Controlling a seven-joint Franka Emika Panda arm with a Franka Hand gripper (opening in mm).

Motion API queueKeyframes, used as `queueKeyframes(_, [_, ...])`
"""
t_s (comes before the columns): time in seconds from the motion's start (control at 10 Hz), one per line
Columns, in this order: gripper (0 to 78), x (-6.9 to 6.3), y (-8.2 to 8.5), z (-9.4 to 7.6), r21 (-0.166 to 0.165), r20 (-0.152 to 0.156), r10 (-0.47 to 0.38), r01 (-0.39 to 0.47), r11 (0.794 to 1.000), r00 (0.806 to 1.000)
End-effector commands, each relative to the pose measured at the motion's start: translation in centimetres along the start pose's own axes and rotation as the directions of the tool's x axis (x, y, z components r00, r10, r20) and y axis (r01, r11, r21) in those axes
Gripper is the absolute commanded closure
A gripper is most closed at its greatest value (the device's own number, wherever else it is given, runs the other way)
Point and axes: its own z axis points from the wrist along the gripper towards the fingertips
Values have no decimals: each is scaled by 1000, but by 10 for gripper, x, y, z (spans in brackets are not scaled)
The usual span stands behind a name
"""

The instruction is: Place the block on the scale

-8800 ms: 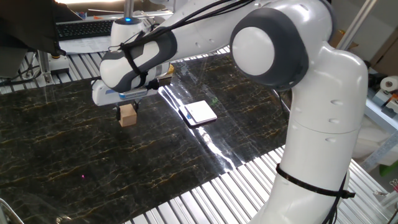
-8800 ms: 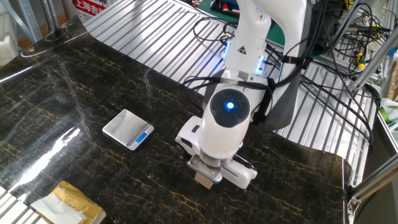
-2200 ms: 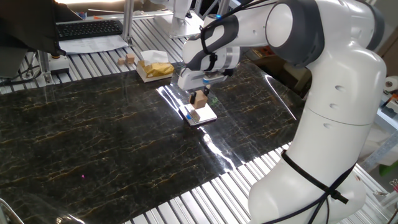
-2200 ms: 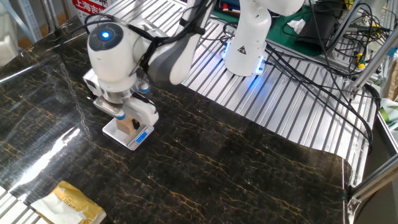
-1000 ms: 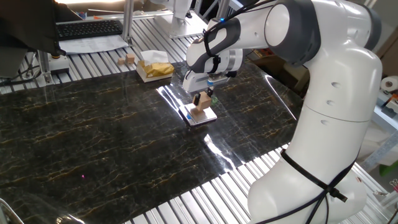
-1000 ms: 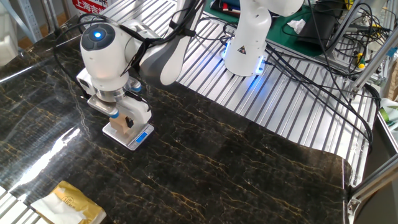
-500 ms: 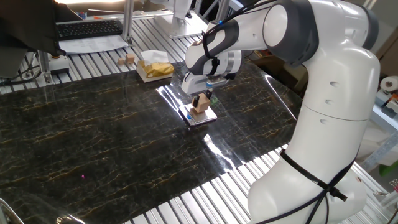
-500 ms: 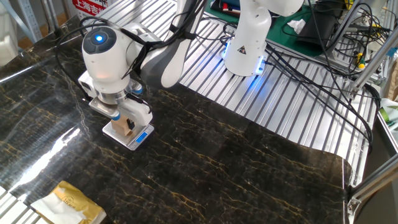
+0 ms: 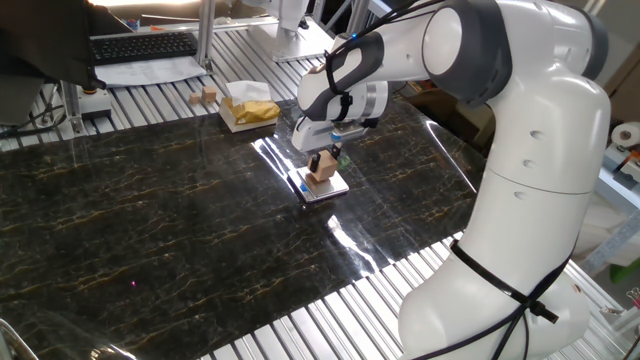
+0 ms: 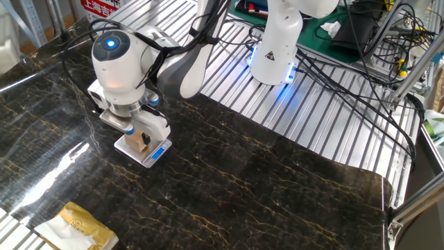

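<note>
The block (image 9: pixel 320 179), a small tan wooden cube, is held just above the white top plate of the scale (image 9: pixel 337 187) on the dark marble table. In the other fixed view the block (image 10: pixel 144 142) shows just above the scale (image 10: pixel 127 146), next to its blue mark. My gripper (image 9: pixel 325 163) stands straight above the block, with its fingers down around the block's top. The jaws look slightly open and the block hangs in them, just above the plate. From the other side the gripper (image 10: pixel 141 133) hides most of the scale.
A white box with yellow material (image 9: pixel 248 108) and a tinier wooden block (image 9: pixel 208 97) lie behind the table, near a keyboard (image 9: pixel 140 45). A tan packet (image 10: pixel 78 226) lies at the table's near edge. The arm's base (image 10: pixel 274 48) and cables stand on ribbed metal.
Since the earliest pictures my gripper has come down a little and moved across the table, carrying the block to just above the scale. Since half a second ago nothing has visibly moved.
</note>
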Motion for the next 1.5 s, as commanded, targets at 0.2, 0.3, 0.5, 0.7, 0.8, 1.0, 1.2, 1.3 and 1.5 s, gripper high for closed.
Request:
queueKeyframes(0.2, [764, -1, 2, -2, 1, 2, 17, -17, 1000, 1000])
queueKeyframes(0.3, [764, -1, 2, -2, 1, 0, 20, -20, 1000, 1000])
queueKeyframes(0.5, [764, -1, 3, -2, -1, -3, 24, -24, 1000, 1000])
queueKeyframes(0.7, [764, 0, 3, -1, 0, -3, 29, -29, 1000, 1000])
queueKeyframes(0.8, [764, 0, 4, 0, 0, -3, 29, -29, 1000, 1000])
queueKeyframes(1.0, [764, 0, 4, 1, 1, -11, 36, -36, 999, 999])
queueKeyframes(1.2, [764, 0, 4, 1, 3, -12, 38, -38, 999, 999])
queueKeyframes(1.3, [764, 0, 4, 1, 3, -12, 41, -41, 999, 999])
queueKeyframes(1.5, [764, 0, 4, 1, 10, -13, 50, -49, 999, 999])
